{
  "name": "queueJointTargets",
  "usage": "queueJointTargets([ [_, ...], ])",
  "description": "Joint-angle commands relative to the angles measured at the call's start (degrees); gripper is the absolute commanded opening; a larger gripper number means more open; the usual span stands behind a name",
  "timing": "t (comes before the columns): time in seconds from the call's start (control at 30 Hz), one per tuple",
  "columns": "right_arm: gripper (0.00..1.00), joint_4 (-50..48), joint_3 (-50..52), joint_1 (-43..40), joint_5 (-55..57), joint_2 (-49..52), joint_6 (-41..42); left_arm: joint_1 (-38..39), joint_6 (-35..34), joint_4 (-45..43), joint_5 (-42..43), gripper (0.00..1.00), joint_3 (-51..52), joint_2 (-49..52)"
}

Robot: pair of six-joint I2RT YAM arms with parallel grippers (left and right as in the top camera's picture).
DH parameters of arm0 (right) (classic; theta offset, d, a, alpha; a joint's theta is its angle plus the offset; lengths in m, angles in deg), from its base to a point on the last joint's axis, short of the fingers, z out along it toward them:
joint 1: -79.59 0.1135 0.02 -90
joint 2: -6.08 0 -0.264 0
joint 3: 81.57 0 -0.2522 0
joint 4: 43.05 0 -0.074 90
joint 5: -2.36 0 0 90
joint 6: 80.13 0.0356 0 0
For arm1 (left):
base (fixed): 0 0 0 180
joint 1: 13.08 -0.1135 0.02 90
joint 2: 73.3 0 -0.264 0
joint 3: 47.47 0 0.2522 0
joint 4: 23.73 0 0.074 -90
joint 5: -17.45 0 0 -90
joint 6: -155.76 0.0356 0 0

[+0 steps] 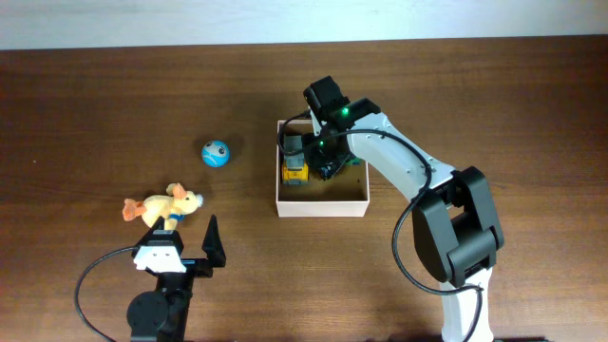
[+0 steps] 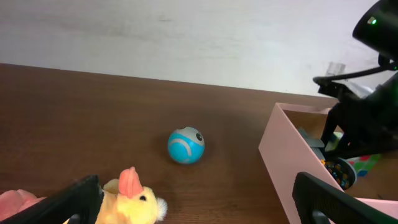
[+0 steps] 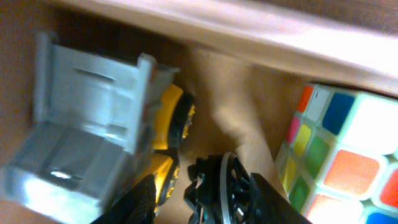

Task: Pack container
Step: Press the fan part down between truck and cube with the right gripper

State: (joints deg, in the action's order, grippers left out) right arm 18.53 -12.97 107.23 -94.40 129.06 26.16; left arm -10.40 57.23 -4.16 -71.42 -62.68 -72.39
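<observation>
- Container (image 1: 321,208): sitting just right of centre in the overhead frame on the brown table (image 1: 95,114), white outside and tan inside, open on top.
- Right gripper (image 1: 328,163): reaching down into the container from the lower right of the overhead frame, bracketing a black ridged round piece (image 3: 217,186) at the bottom of the right wrist view, with fingers (image 3: 142,200) drawn close on both sides of it. Not showing clearly whether pinching it or only flanking it, so cannot tell.
- Toy truck (image 1: 294,163): lying in the left part of the container, showing a grey bed and yellow wheels, just beside the black piece.
- Colour cube (image 3: 336,155): lying inside the container at the right edge of the right wrist view, near the black piece.
- Left gripper (image 2: 196,193): hovering at the lower left of the overhead frame, spread wide, gripping nothing.
- Plush chick (image 1: 163,205): lying on the table just above the left gripper in the overhead frame, peeking in at the bottom left of the left wrist view.
- Blue ball (image 1: 216,152): resting on the table left of the container, apart from both container and plush chick.
</observation>
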Motion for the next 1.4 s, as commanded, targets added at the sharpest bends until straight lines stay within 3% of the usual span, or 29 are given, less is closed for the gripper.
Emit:
queueJointTargets([
  [0.0, 0.43, 0.76, -4.07, 0.04, -0.11, 0.48, 0.26, 0.17, 1.14, -0.15, 0.63, 0.99, 0.33, -0.11],
  [0.3, 0.43, 6.67, -9.31, 0.04, -0.09, 0.48, 0.13, 0.17, 1.14, -0.15, 0.63, 0.99, 0.33, -0.11],
  [0.97, 0.44, 21.51, -9.42, 0.15, -0.33, 0.37, 0.74, 0.17, 1.14, -0.15, 0.63, 0.99, 0.33, -0.11],
  [1.37, 0.45, 17.42, -6.19, 0.15, 0.09, 0.52, 0.76, 0.17, 1.14, -0.15, 0.63, 0.99, 0.33, -0.11],
])
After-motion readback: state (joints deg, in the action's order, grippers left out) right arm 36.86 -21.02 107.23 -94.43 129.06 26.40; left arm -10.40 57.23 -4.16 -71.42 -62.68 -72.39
